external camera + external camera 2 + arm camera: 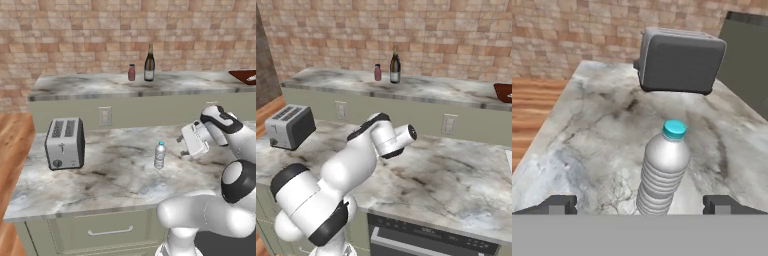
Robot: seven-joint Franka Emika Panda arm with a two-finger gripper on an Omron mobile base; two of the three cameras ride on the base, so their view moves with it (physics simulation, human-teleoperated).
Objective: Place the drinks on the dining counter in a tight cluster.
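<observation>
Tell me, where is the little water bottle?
The water bottle stands upright on the lower counter, right of the toaster, just ahead of the open claw.

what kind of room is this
Most likely a home kitchen: a toaster on a marble worktop with drawers, a raised dining counter holding a wine bottle, brick wall behind.

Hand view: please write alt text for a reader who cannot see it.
A clear water bottle with a teal cap stands upright on a marble worktop, centred between the open gripper fingertips. A grey toaster sits behind it, before a brick wall.
</observation>
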